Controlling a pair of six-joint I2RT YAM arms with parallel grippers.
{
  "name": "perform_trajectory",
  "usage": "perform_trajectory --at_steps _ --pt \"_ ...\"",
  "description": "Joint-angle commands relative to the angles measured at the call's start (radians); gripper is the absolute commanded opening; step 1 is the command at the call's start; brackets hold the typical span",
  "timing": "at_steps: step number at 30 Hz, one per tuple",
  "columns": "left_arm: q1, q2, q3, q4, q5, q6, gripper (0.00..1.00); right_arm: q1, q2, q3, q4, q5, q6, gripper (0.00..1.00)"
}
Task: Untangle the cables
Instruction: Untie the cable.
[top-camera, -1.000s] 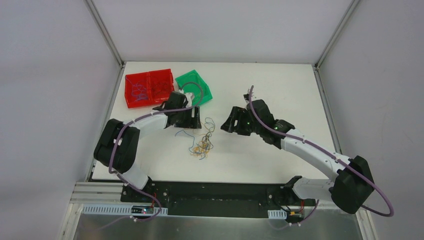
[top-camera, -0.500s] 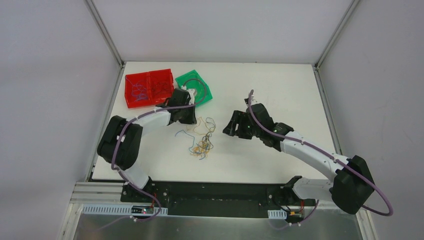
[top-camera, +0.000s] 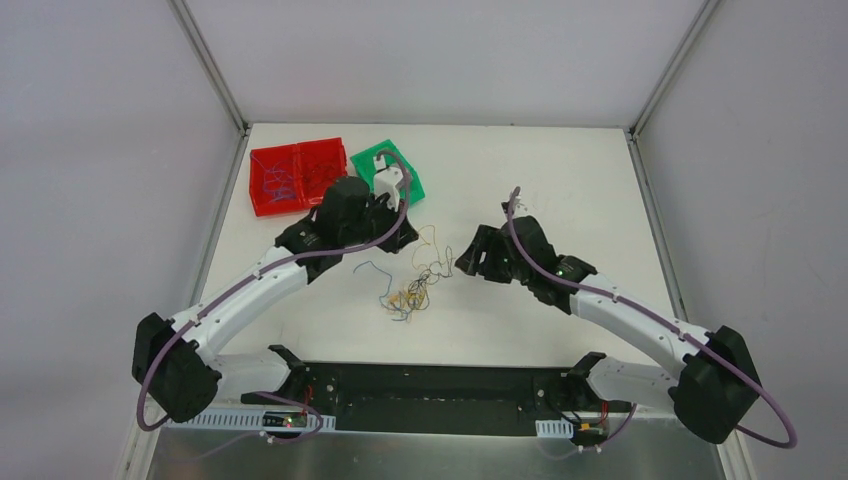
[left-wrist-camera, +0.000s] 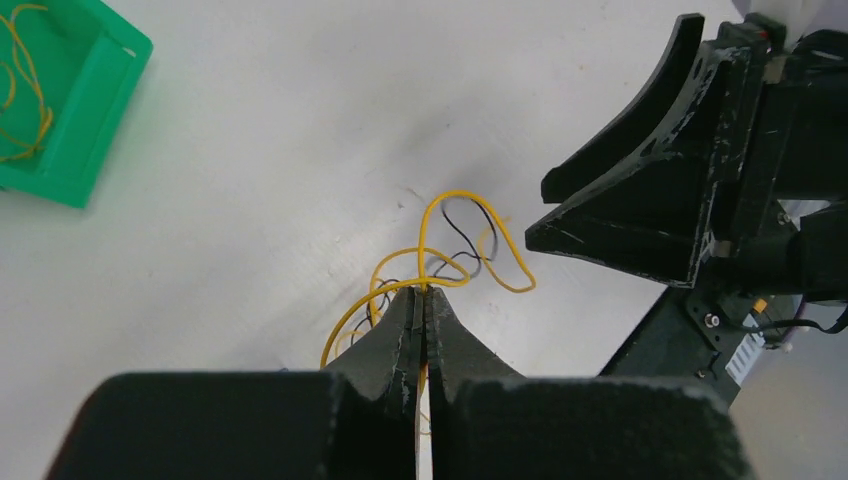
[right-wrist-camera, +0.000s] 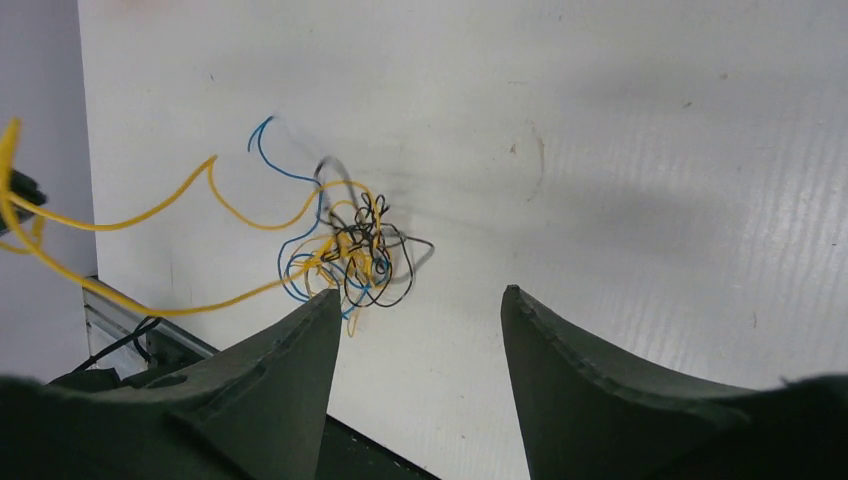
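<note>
The left pincer is clamped on a yellow cable looping up from the cable clump on the table between both arms; the right pincer stands open beside that clump

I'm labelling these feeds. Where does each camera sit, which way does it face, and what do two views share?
Top external: above, behind the bases, looking down on the table; both arms show.
Left wrist: on the left arm, facing past the left gripper, shut on a yellow cable.
Right wrist: on the right arm, facing down through the open right gripper at the cables.
Shared: both wrist views show that yellow cable.
</note>
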Motion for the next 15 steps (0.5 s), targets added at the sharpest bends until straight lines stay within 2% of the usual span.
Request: perform_trajectory --at_steps 1,9,15 --pt "-0.004 -0.060 0.110 -0.064 0.065 0.029 0.00 0.002 -0.086 -0.029 0.042 0.095 0.004 0.63" --pt "-0.005 -0.122 0.264 -0.137 0.210 -0.006 0.00 -0.001 -0.122 -0.064 0.066 0.113 -0.039 0.63" --pt "0.007 -0.111 0.335 -0.181 0.324 -0.045 0.00 -0.002 -0.151 -0.138 0.208 0.076 -0.061 0.64"
